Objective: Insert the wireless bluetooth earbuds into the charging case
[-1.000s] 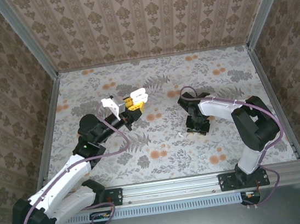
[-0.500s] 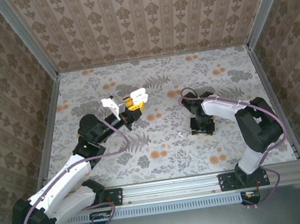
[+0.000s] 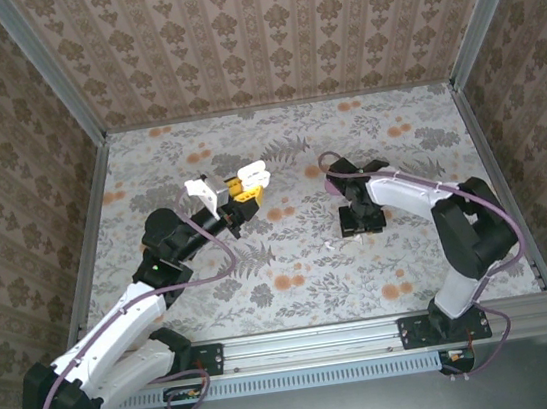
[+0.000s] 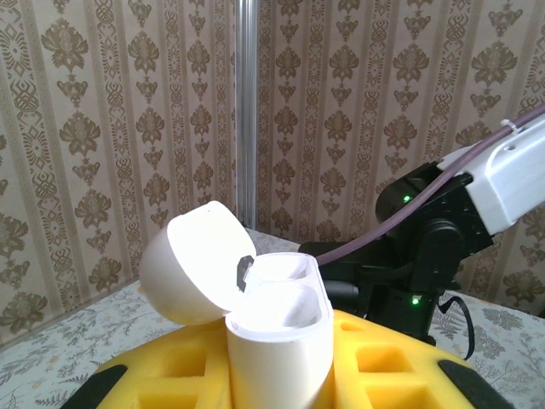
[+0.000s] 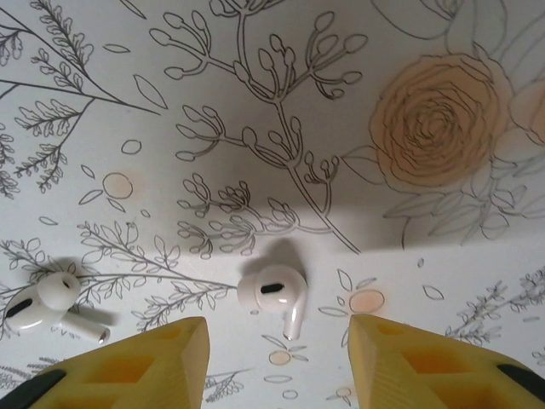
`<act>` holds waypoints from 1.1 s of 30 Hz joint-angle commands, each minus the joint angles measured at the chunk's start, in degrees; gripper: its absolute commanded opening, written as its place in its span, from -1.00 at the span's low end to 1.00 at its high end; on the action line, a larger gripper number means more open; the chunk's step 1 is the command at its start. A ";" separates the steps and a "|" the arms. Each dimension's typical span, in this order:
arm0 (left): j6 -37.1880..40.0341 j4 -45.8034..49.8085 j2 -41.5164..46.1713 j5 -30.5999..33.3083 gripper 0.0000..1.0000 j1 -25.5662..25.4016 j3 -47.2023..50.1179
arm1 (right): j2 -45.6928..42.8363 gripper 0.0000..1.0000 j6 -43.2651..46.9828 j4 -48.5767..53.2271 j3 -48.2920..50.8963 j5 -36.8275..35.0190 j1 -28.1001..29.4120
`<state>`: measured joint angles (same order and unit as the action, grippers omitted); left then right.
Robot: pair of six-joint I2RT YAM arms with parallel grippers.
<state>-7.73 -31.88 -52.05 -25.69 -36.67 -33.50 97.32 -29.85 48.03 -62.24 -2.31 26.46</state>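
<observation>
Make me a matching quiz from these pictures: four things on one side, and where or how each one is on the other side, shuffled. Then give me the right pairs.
Things:
1. charging case
2. middle earbud
3. side earbud
4. right gripper

States:
A. lying on the table between two yellow fingers
B. open, poised just above the table
C. lid flipped open, clamped by the left gripper
D. lying on the table outside the fingers, at the left edge of the right wrist view

Pairs: 1-C, 2-A, 3-D, 4-B.
</observation>
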 commanded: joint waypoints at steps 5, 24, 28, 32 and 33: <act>-0.28 -0.56 0.94 -0.15 -0.50 0.37 -0.11 | 4.48 -0.05 4.27 2.24 -2.82 0.43 0.26; -0.27 -0.12 0.63 -0.06 -0.50 0.28 -0.38 | 8.97 -0.19 11.24 3.14 -4.01 0.12 0.27; -0.32 -0.03 0.24 -0.28 -0.50 0.28 -0.74 | 9.41 -0.23 10.92 2.86 -4.21 0.02 0.26; -0.30 0.06 0.32 -0.24 -0.50 0.29 -0.78 | 9.11 -0.29 10.69 2.38 -3.56 0.02 0.27; -0.27 0.06 0.29 -0.30 -0.50 0.32 -0.62 | 8.93 -0.30 10.64 2.29 -3.33 0.02 0.19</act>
<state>-7.73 -31.86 -52.01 -25.67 -36.67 -33.50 105.14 -19.46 49.54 -65.58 -1.87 26.52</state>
